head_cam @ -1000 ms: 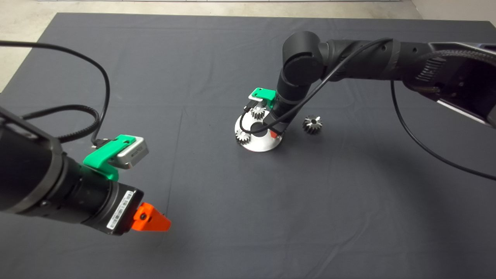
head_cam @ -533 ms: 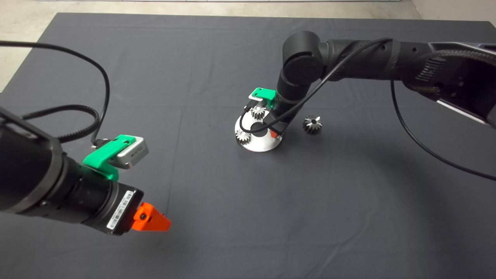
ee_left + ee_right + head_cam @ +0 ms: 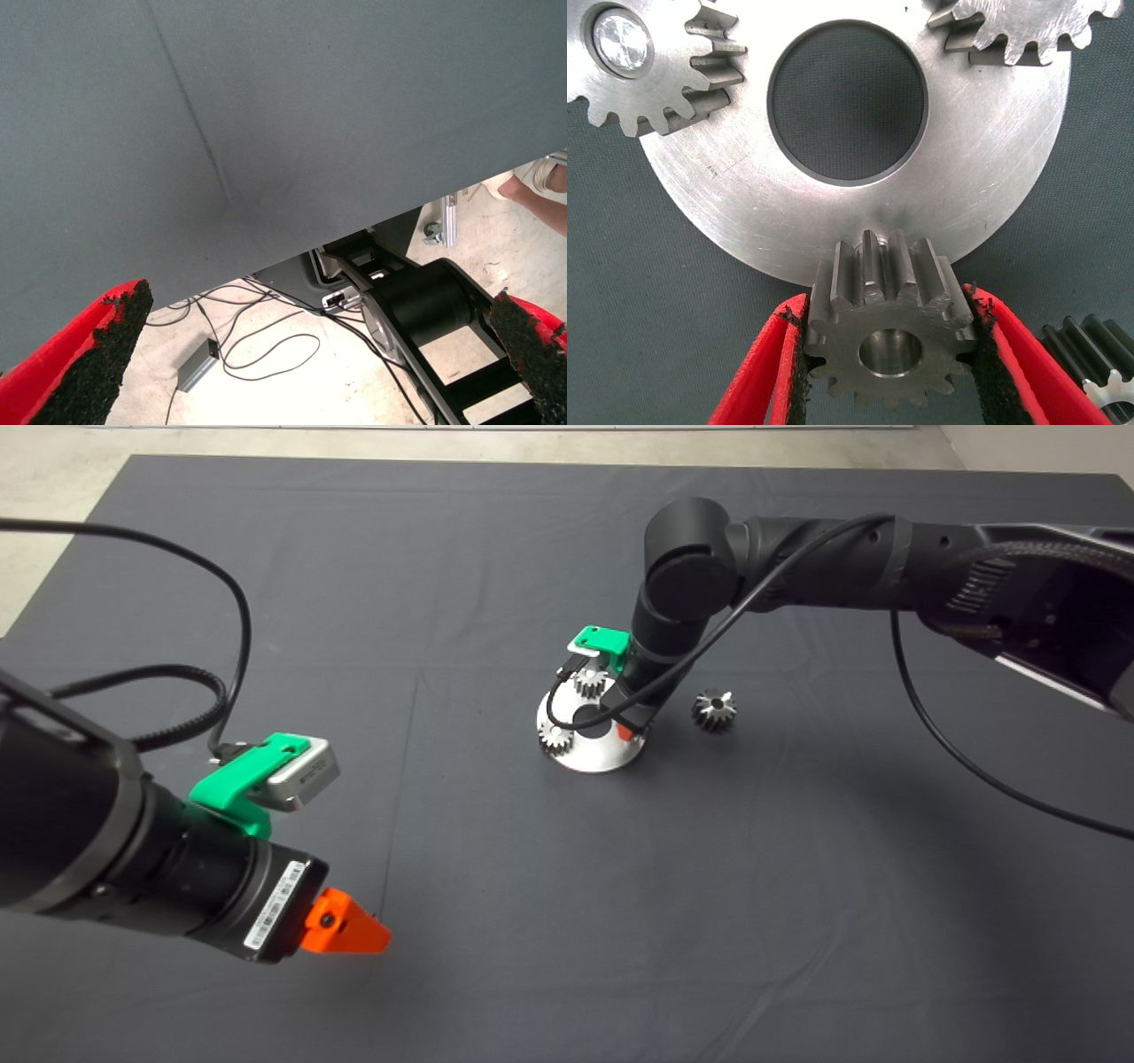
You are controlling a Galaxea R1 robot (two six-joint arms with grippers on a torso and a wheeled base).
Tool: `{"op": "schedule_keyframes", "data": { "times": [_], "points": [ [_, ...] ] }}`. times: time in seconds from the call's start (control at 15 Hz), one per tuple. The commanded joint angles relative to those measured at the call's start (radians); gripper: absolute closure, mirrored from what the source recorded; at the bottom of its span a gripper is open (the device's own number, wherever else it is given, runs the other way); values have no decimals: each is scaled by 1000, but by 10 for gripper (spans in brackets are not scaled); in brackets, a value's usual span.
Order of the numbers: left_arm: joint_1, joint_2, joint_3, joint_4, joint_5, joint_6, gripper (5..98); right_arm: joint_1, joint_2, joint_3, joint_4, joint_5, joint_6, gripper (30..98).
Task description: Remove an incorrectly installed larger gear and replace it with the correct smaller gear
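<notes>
The right gripper (image 3: 890,354) stands over the right edge of a round steel plate (image 3: 592,755) at the middle of the table's dark mat (image 3: 496,567), its jaws closed on the smaller gear (image 3: 888,332) — a short-toothed gear with a round centre hole, held between the two black pads at the plate's rim. From the right wrist view the gear overlaps the edge of the plate; whether it rests on it cannot be told.

Four gears can be counted. Two light-silver gears sit on the plate, one at its far edge (image 3: 590,684) and one at its left edge (image 3: 555,737), on either side of the plate's large round hole (image 3: 847,102). The third is the one in the jaws. The fourth, the larger gear (image 3: 714,709), with long bright tapering teeth, lies on the mat just to the right of the plate, apart from it.

The left gripper (image 3: 310,354) waits at the lower left of the mat, well apart from the plate, its jaws wide open and empty — beyond the mat's edge its wrist view takes in floor, loose cables (image 3: 266,350) and a black robot base (image 3: 425,310).
</notes>
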Motion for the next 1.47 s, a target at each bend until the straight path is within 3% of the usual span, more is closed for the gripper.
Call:
{"op": "schedule_keyframes", "data": {
  "times": [0.0,0.2,0.47,0.93,1.4],
  "points": [
    [-11,-2,15,-15,4,0,54,-26,11,-22,-41,-135,-5,889],
    [-11,-2,15,-15,4,0,54,-12,14,-25,-41,-135,-3,889],
    [-11,0,15,-15,4,0,54,52,6,-25,-36,-135,-3,889],
    [-11,-2,15,-15,4,-1,54,70,9,-25,-29,-135,6,888],
    [-11,-2,15,-15,4,-1,54,84,5,-25,81,-135,5,890]
  ]
}}
